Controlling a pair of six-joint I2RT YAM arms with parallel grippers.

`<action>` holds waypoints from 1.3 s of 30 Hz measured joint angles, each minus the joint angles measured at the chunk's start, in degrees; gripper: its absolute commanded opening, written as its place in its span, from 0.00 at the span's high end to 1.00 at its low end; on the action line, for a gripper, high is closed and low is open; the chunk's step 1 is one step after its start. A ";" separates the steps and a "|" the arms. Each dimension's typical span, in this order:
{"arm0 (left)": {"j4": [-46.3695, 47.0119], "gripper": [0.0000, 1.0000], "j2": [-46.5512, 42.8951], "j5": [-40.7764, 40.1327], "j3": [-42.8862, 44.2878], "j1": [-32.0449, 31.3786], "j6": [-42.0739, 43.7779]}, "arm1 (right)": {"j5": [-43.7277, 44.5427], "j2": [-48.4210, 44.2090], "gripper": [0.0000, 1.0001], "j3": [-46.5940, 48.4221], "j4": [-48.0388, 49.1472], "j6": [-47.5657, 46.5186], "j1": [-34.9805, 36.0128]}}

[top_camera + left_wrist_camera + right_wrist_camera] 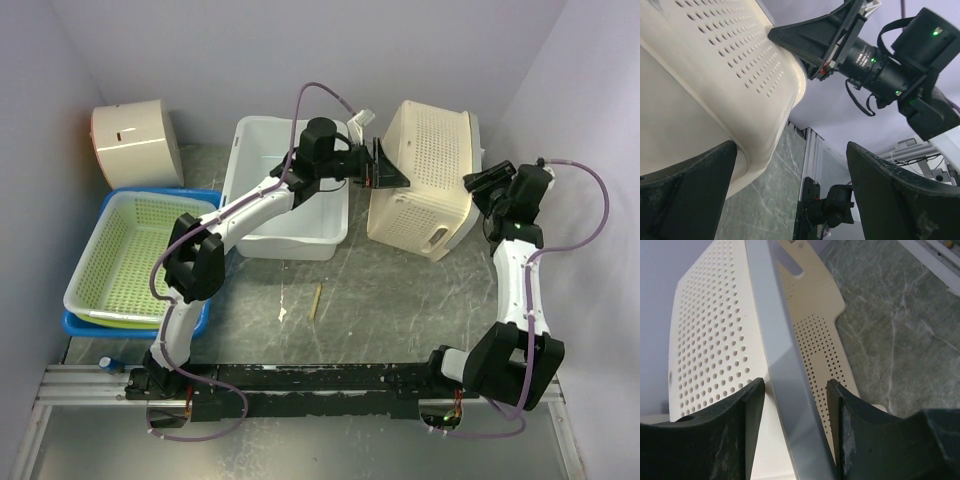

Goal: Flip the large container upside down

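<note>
The large container is a cream perforated basket with a grey rim. It lies tipped on its side at the back right of the table, with a handle slot low on the near side. My left gripper stands open against its left side; in the left wrist view the container's corner sits by one finger, and the left gripper holds nothing. My right gripper is at the container's right edge. In the right wrist view my right gripper is shut on the grey rim.
A white tub stands left of the container under my left arm. A green basket rests in a blue tray at the far left, and a round cream box stands behind it. A small stick lies mid-table.
</note>
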 measured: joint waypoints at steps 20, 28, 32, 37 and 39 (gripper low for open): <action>8.11 0.01 7.23 0.70 11.52 -3.04 -6.23 | -0.33 -2.78 0.36 -10.88 8.31 11.58 -6.23; 10.95 0.00 8.09 4.59 11.67 -8.85 -8.85 | -3.32 0.76 0.12 -14.14 1.84 11.23 -4.28; 11.26 0.00 8.09 5.81 11.67 -11.04 -8.50 | -3.39 0.76 0.02 -13.29 -0.42 9.53 -4.17; 10.29 0.00 7.98 6.03 11.69 -10.03 -6.64 | -0.20 -1.18 0.00 -9.14 -5.35 5.88 -4.13; 8.90 0.00 7.48 5.95 11.58 -9.14 -5.25 | 1.11 -3.30 0.00 -6.91 -7.23 3.98 -4.13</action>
